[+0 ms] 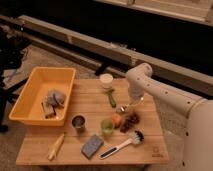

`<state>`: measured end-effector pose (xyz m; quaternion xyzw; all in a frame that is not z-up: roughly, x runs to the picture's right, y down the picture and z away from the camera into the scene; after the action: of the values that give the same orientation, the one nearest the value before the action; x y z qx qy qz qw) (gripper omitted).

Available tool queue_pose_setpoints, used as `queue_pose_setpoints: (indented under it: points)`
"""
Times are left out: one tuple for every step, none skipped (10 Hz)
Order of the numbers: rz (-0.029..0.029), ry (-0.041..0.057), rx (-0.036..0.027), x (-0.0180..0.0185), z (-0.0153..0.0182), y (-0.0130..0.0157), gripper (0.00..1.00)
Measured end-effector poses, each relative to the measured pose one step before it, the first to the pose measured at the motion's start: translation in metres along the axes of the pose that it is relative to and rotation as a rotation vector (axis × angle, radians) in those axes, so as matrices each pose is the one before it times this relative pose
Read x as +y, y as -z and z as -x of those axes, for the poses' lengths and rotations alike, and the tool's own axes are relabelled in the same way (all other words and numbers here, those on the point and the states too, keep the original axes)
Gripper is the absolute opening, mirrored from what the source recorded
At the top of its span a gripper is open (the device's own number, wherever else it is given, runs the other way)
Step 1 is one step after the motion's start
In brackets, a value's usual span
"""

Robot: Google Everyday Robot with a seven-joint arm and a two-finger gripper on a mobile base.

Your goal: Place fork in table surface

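**Dim room, pale rails behind the table**

The table of light planks stands on a speckled grey floor. Behind it two long pale rails run slantwise across a nearly black backdrop. A lighter wooden band crosses the top right corner. Dark equipment crowds the left edge. The claw hangs low over the table's right half.
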<state>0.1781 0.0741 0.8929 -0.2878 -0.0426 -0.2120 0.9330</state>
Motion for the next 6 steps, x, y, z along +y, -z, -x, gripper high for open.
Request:
queue_pose_setpoints:
  points:
    - [0.00270,-0.02142,-0.00407,-0.00145,-0.00085,-0.00654,0.12]
    - [0.00535,-0.02975,-0.00258,0.00032,-0.00386,-0.00797,0.24]
    - [0.00122,-0.01329,-0.00183,0.00011,-0.00313,-0.00124,0.32]
    - [0.00187,-0.00082,-0.00081,0.00063,-0.00027,-0.00011,0.44]
    - [0.00033,0.00191,-0.00025,-0.00067,0.00098,0.00029,0.54]
    - [0.00094,0.00170,-0.00016,-0.00027,0.00088,-0.00014,0.63]
